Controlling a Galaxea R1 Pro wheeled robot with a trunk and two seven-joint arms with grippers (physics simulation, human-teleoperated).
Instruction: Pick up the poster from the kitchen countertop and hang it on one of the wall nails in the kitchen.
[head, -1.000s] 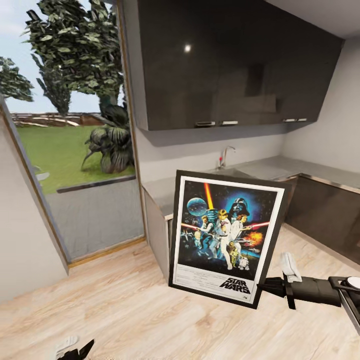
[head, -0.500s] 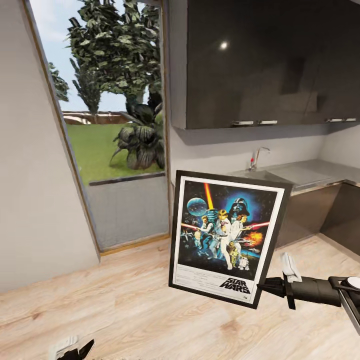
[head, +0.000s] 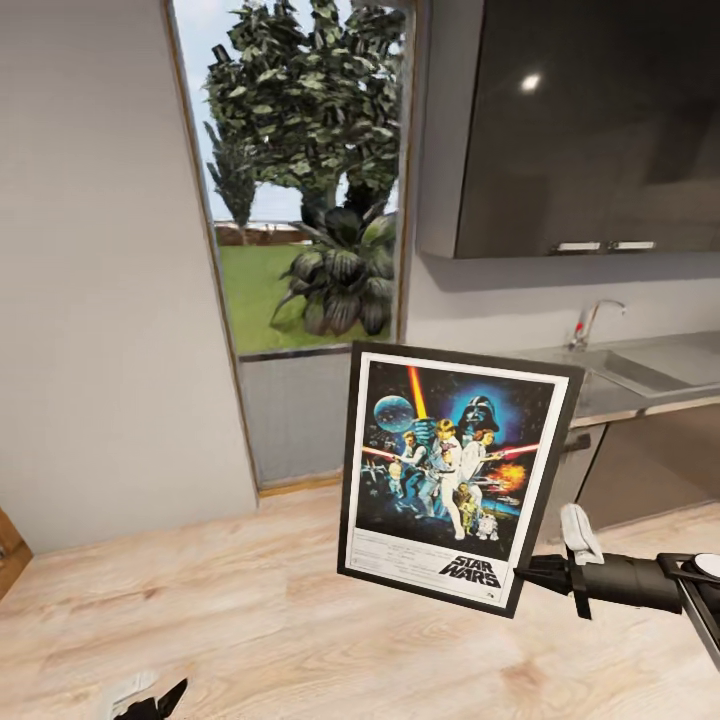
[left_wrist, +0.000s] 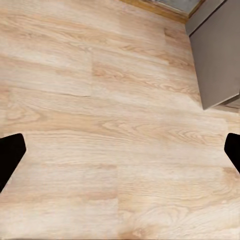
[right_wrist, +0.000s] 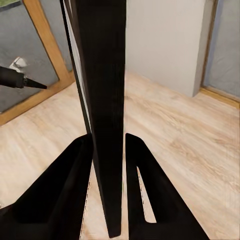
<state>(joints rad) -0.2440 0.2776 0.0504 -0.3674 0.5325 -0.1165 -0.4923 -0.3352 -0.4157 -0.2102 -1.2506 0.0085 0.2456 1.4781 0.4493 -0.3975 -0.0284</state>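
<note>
The Star Wars poster (head: 455, 470) hangs upright in mid-air over the wooden floor, its artwork facing the head camera. My right gripper (head: 530, 574) is shut on its lower right corner. In the right wrist view the poster (right_wrist: 102, 100) shows edge-on, clamped between the two dark fingers (right_wrist: 75, 185). My left gripper (head: 150, 700) sits low at the picture's lower left, open, with its fingertips (left_wrist: 10, 155) spread wide over bare floor. The grey kitchen countertop (head: 600, 395) with sink and steel tap (head: 590, 322) runs behind the poster to the right. I can make out no wall nail.
Dark glossy upper cabinets (head: 590, 120) hang above the counter. A tall glazed door (head: 310, 250) with trees outside stands behind the poster. A pale grey wall (head: 100, 280) takes up the left. A grey cabinet end panel (left_wrist: 217, 55) stands near the left gripper.
The whole head view has swung left: door, cabinets and counter slid to the right in the picture and more grey wall came in. Poster and grippers hold the same pose.
</note>
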